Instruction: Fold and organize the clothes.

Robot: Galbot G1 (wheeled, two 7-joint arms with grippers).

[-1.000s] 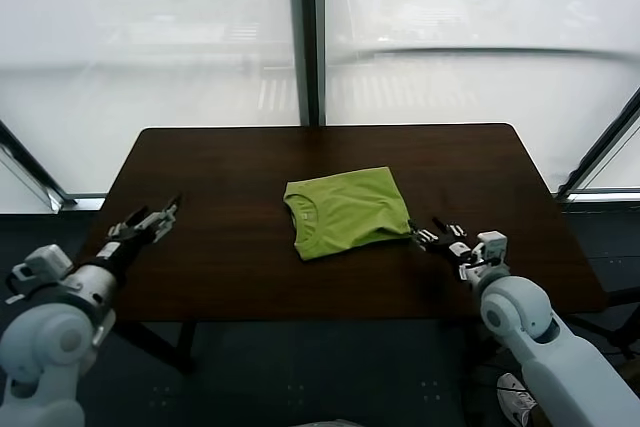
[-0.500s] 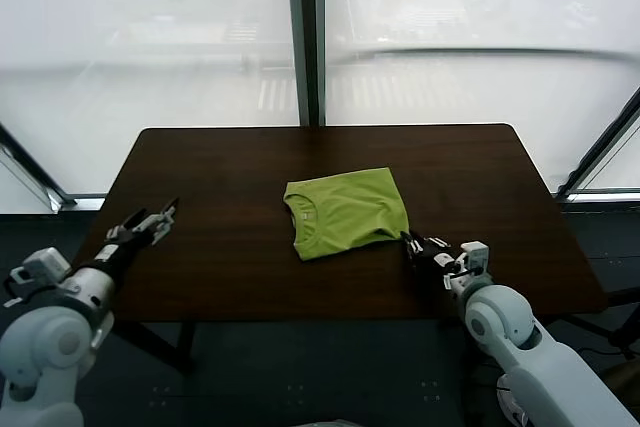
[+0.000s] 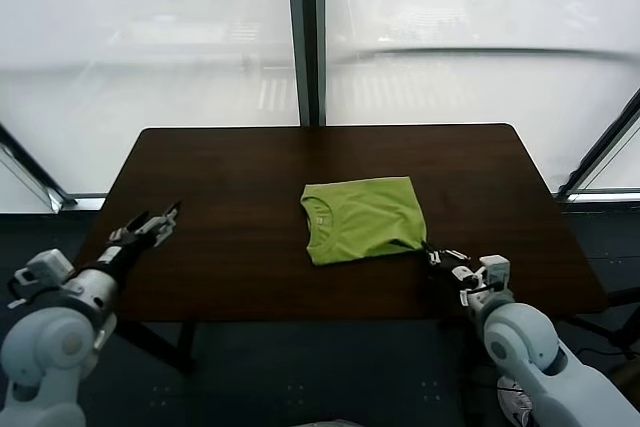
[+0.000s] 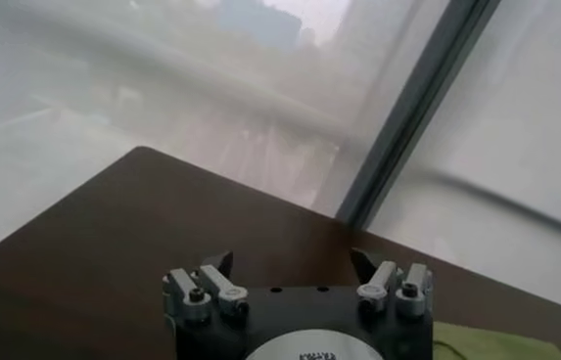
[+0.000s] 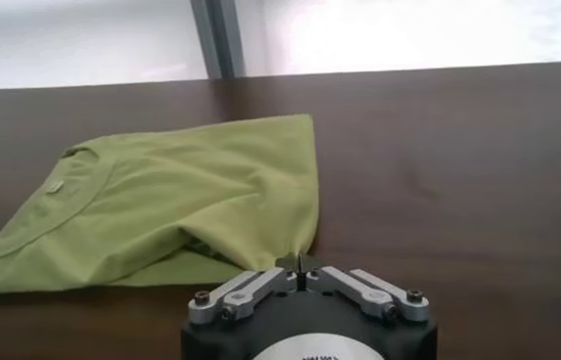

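The lime-green T-shirt [image 3: 365, 217] lies folded into a rough rectangle on the dark table [image 3: 220, 167], right of centre, with its crew neck toward the left. My right gripper [image 3: 430, 250] is at the shirt's near right corner, low over the table, and is shut on that corner. In the right wrist view the jaws [image 5: 298, 262] pinch the corner of the shirt [image 5: 182, 210], whose cloth is pulled taut toward them. My left gripper [image 3: 170, 210] is open and empty over the table's left edge. A sliver of the shirt [image 4: 495, 344] shows in the left wrist view.
Large windows with a dark central mullion [image 3: 305, 37] stand behind the table's far edge. The table's near edge [image 3: 300, 312] runs just in front of both arms. Bare wood [image 5: 456, 147] lies to the right of the shirt.
My right gripper closed on the shirt's near right corner and pulled it to the right. The whole shirt slid a little right and toward me. The left arm stayed put.
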